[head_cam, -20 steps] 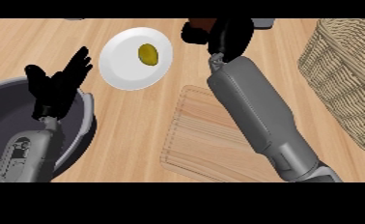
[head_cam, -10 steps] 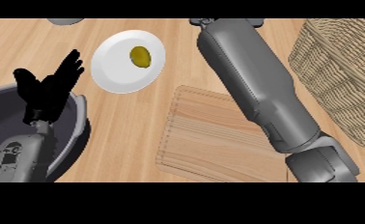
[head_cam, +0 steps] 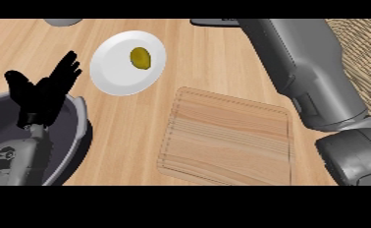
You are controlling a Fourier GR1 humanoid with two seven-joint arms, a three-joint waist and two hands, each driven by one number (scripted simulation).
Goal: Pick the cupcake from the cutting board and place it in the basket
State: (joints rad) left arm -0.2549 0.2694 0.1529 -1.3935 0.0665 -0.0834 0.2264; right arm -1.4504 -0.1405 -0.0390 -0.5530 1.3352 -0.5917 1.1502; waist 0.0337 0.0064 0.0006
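Wooden worktop [head_cam: 210,65] holds a bare cutting board [head_cam: 228,138] and a white plate [head_cam: 119,77] with a yellow-green bit [head_cam: 141,58] on it. My left robot hand [head_cam: 43,92] rests at the left, fingers straight up. My right arm [head_cam: 308,70] goes off the top, so its robot hand and the cupcake are hidden. Basket [head_cam: 355,45] sits at the right edge.

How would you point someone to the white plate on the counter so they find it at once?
Start at the bare wooden cutting board in the lower middle of the counter, then look up and to its left. There lies a round white plate, between the board and the open left hand near the left edge. It is the only white thing, and a small yellow-green item sits on it.
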